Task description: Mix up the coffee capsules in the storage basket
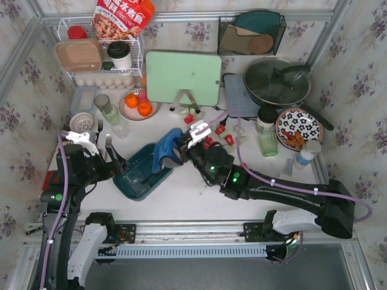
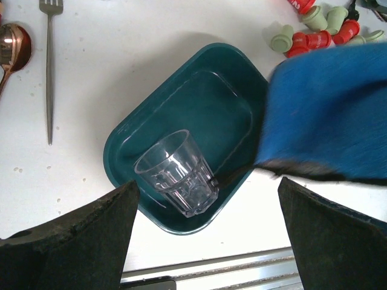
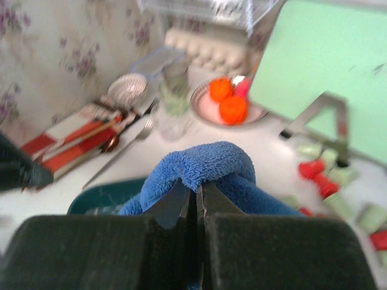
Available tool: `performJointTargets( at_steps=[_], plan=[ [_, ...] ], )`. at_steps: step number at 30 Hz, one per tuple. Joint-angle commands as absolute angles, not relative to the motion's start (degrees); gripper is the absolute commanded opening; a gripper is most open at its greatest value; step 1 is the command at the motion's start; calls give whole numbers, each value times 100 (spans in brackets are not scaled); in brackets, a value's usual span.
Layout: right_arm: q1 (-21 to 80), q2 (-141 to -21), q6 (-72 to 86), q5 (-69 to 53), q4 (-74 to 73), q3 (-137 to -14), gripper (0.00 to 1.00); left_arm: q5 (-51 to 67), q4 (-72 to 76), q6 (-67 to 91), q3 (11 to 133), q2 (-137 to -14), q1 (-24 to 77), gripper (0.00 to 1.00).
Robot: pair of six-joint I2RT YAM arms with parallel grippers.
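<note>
The right pincer (image 3: 198, 193) is clamped together on a fold of a blue cloth (image 3: 205, 163), which bulges up just past the fingertips. In the top view the cloth (image 1: 165, 151) hangs at the 1 o'clock corner of the teal basket (image 1: 134, 181) and covers part of its rim. The left pincer (image 2: 207, 186) hovers over the basket's 10 o'clock side with its fingers (image 2: 78, 241) spread wide and nothing between them.

The basket (image 2: 124, 136) rests on the white counter (image 2: 151, 36) with a clear glass (image 2: 178, 172) inside it; the glass is tipped on its side. The red and pale green coffee capsules (image 1: 225, 134) lie scattered on the counter outside the basket, toward its 2 o'clock, near the foot of a green cutting board (image 1: 183, 77). A fork (image 2: 49, 60) and a spoon (image 2: 12, 48) lie at the basket's 10 o'clock in the left wrist view.
</note>
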State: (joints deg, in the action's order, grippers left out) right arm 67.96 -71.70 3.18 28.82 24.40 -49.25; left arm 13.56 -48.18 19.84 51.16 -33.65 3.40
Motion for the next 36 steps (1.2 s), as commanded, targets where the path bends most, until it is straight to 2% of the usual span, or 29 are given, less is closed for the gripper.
performJointTargets(
  at_steps=[1, 6, 18, 28, 31, 36],
  plan=[
    [6368, -6859, -461, 2859, 3180, -5234, 0, 1365, -4714, 2021, 5098, -3480, 332, 99],
    [6028, -6439, -977, 3017, 3165, -5606, 0, 1268, -4761, 2031, 5107, -3621, 327, 99],
    [5940, -4375, -2254, 6230, 2718, -5291, 0, 1441, -4765, 1986, 5128, -3673, 325, 99],
    [5614, -3410, -3153, 7662, 2472, -4820, 0, 1443, -4781, 1933, 5143, -3408, 572, 99],
    [5126, -3266, -2795, 7717, 2024, -4503, 0, 1388, -4797, 1917, 5142, -3330, 621, 99],
    [4282, -3591, -388, 7049, -743, -4601, 0, 1309, -4813, 1922, 5159, -3257, 659, 99]
  ],
)
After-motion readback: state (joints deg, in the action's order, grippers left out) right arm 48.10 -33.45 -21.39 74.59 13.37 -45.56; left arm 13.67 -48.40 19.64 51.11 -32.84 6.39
